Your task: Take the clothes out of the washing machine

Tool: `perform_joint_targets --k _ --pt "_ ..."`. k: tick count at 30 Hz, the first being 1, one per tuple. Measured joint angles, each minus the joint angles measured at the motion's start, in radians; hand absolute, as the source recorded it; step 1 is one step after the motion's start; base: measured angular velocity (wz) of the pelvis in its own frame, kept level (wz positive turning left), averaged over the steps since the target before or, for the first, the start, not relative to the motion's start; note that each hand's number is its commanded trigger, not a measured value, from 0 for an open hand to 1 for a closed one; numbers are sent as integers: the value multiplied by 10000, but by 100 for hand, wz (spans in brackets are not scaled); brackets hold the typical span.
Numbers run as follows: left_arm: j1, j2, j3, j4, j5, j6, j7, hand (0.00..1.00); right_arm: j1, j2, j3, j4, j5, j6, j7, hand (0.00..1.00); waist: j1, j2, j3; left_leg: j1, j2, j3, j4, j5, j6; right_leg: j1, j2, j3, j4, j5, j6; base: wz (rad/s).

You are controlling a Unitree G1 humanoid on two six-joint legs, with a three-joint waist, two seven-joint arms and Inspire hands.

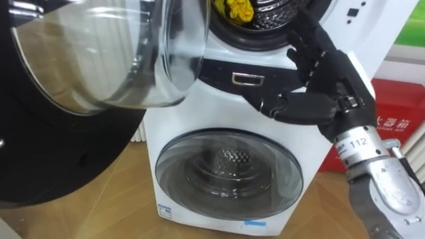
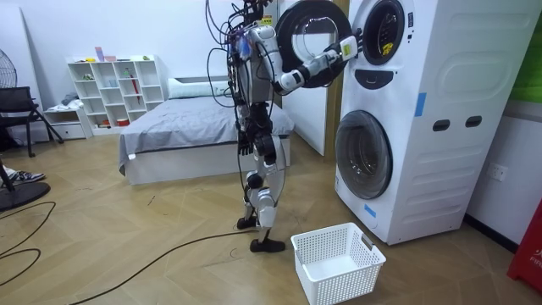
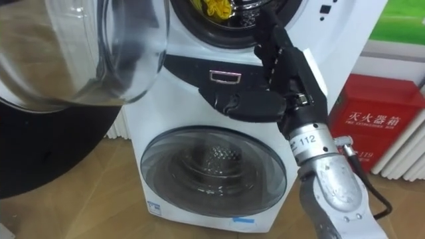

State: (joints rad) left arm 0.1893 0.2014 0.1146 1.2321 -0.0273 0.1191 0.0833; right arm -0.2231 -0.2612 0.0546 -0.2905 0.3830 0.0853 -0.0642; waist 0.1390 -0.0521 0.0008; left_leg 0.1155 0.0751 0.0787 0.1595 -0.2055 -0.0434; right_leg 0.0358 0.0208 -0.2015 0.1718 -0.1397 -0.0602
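Yellow crumpled cloth sits inside the upper drum of the white stacked washing machine, at the top edge of the frame, partly cut off. Nothing touches it.

Black right hand comes in from the lower right and is raised in front of the machine, just below the drum opening. Its fingers are nearly straight and point up at the drum's lower rim, with the thumb stuck out to the left over the dark panel. It holds nothing.

Round glass upper door hangs swung open at the upper left of the frame. Round glass lower door is closed, with a bare metal drum behind it. Red box stands at the right, beside the machine.

Room view: the robot stands upright on the wooden floor facing the machine, one arm stretched to the upper drum. White plastic lattice laundry basket sits on the floor near its feet, in front of the machine.
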Motion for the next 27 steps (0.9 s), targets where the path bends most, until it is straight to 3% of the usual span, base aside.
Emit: perform_joint_targets --k 4,7,9,11,12,14,16,18,20,22,25,26,27 --pt "9 -36 2 -19 2 66 0 0 -140 -10 -9 62 1 3 111 0 2 -63 33 -151 -9 3 556 -56 -48 -19 -12 45 286 -206 -70 -3" --pt "67 17 -14 -38 -29 66 1 0 -143 -2 27 340 123 2 127 0 69 -143 82 -642 102 3 2171 -397 -155 -121 -56 107 895 -697 -200 -3" --pt "156 30 -14 -24 -80 76 0 0 -180 -20 129 714 141 -6 -6 0 313 -217 109 -1158 289 -5 3647 -517 -171 -128 0 319 1412 -1003 -384 -25" --pt "219 15 -10 -38 -64 77 1 0 -284 -54 223 1027 39 -5 -95 0 306 -226 120 -1684 360 -226 4463 -568 -205 -5 126 356 1500 -1130 -576 -4" --pt "267 -7 -15 -43 -65 82 1 0 -357 -89 209 1230 70 -7 -158 0 311 -222 127 -2101 319 -278 4451 -631 -117 5 154 358 1561 -1244 -670 7" --pt "439 -15 -6 -132 -54 88 1 0 -357 -98 203 1326 76 3 -273 0 352 -249 134 -2939 112 -243 4023 -606 -93 56 146 363 1547 -1370 -634 -4" --pt "631 7 7 -166 -37 92 1 0 -369 -131 176 1329 164 5 -312 0 383 -261 152 -3541 -88 -166 2802 1 -30 173 127 299 1500 -1472 -629 -16" --pt "914 48 20 -126 -28 62 0 0 -372 -145 181 1339 214 12 -351 0 477 -342 61 -3628 -247 -215 1792 1419 73 500 43 344 1362 -1627 -468 -14" --pt "926 46 64 -127 -25 31 -1 0 -376 -182 85 1360 296 9 -453 0 498 -526 20 -3512 -511 -213 1493 1771 341 581 -67 588 1214 -1698 -334 15" --pt "804 15 63 -199 -23 38 -1 0 -552 -210 80 1543 324 12 -543 0 474 -635 -51 -3400 -603 -55 1666 1593 515 715 -206 672 921 -1620 -199 0" --pt "697 61 187 -393 -69 19 -1 0 -611 -188 195 1542 251 -67 -565 0 428 -443 134 -3743 -745 154 2956 905 634 1348 -345 1246 704 -1629 -47 -7" --pt "708 60 195 -399 -148 52 -1 0 -586 -265 208 1527 200 -77 -616 0 117 -426 14 -3677 -873 164 2344 964 661 1399 -406 1163 876 -1820 240 0" --pt "530 145 215 -380 -192 68 0 0 -557 -350 106 1595 167 -168 -663 0 -25 -475 16 -3394 -1024 291 2214 932 778 1359 -705 1159 1365 -2096 484 0"
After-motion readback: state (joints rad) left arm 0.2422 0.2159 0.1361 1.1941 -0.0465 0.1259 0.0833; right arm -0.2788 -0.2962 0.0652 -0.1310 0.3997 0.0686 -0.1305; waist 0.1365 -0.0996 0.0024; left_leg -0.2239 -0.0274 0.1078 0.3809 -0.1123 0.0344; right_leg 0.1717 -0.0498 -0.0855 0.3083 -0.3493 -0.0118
